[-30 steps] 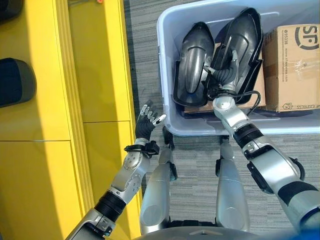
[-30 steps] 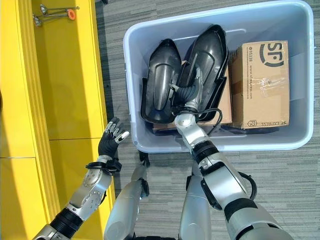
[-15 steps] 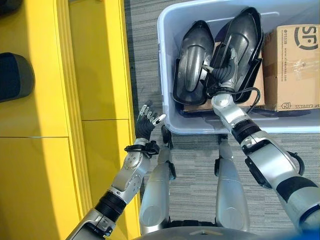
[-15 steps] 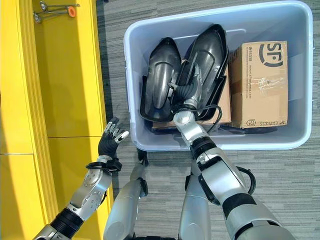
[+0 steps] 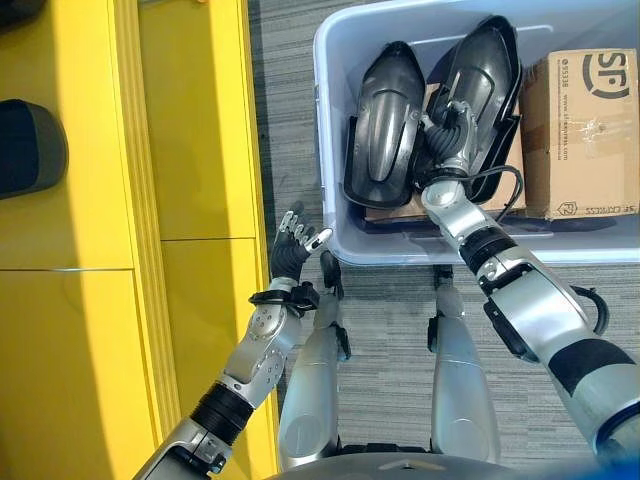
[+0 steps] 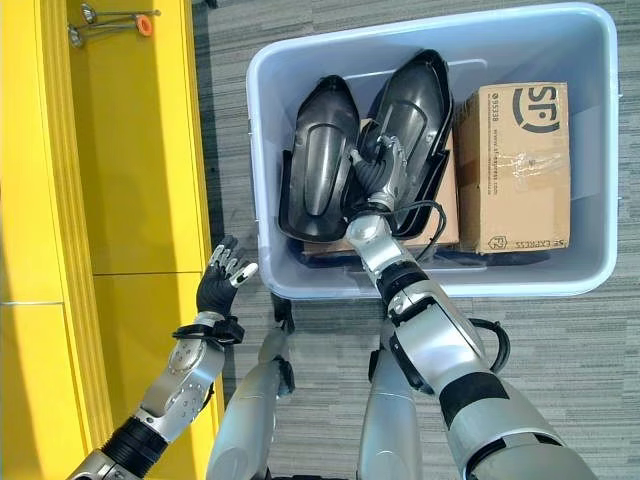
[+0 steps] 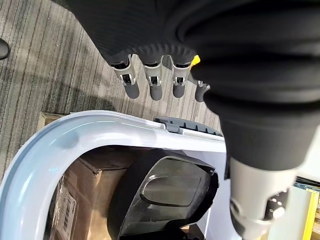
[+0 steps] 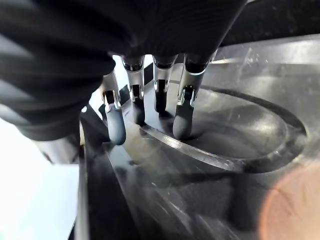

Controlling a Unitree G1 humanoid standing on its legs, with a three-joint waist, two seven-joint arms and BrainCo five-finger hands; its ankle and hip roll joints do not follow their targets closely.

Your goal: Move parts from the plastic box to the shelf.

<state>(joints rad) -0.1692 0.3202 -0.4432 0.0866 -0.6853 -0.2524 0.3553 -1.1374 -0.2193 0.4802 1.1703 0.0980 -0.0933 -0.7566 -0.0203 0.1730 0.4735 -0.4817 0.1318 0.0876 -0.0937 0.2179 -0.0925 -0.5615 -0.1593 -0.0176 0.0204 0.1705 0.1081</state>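
A pale blue plastic box (image 6: 500,283) stands on the carpet and holds two black shell-shaped parts. The left part (image 6: 318,150) and the right part (image 6: 415,95) lie side by side, leaning on a flat carton. My right hand (image 6: 380,170) reaches into the box and rests on the right part; its closing fingers (image 8: 182,120) touch the part's hollow inner face (image 8: 240,130). My left hand (image 6: 218,280) is held up open beside the yellow shelf (image 6: 130,150), outside the box's near left corner, holding nothing. Past its fingers (image 7: 150,85) the box rim (image 7: 60,145) shows.
A brown cardboard box (image 6: 520,170) fills the right half of the plastic box. Two dark parts lie on the yellow shelf at far left. Metal hooks with an orange tag (image 6: 110,20) lie at the shelf's far end. Grey carpet runs between shelf and box.
My right hand has slid a little further up the right black part, deeper into the box. The left hand has stayed where it was.
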